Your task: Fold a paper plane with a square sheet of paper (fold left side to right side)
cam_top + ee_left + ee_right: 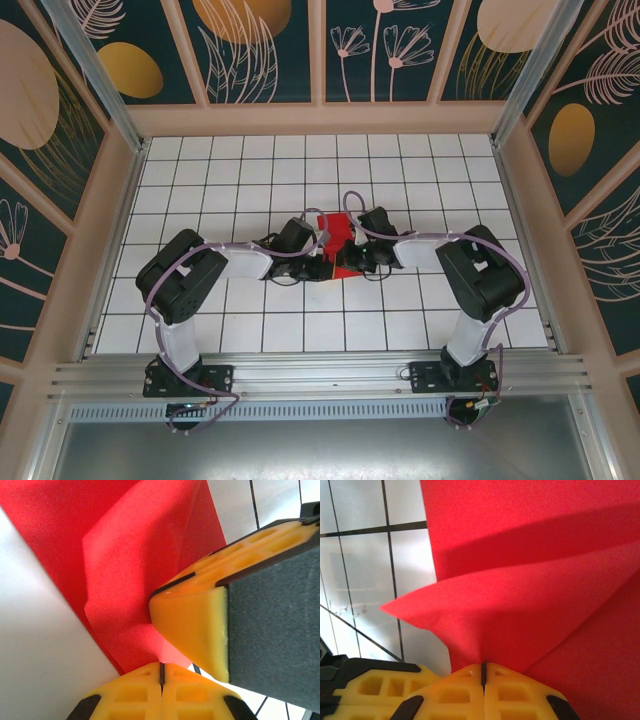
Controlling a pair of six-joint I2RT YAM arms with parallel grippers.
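Observation:
The square sheet of paper [340, 232] is bright red and lies partly folded on the tiled table's middle, with creased flaps rather than a paper plane's dart shape. My left gripper [324, 262] and right gripper [353, 262] meet tip to tip at its near edge. In the left wrist view the paper [140, 555] narrows into the shut left gripper [161, 667], and a yellow finger of the right gripper [190, 625] crowds in from the right. In the right wrist view a raised flap of the paper [520, 610] rises out of the shut right gripper [483, 669].
The white grid-tiled table [220, 180] is walled by wooden frames and patterned panels on three sides. An aluminium rail [320, 375] with both arm bases runs along the near edge. A left gripper finger [370, 690] sits at the bottom left of the right wrist view.

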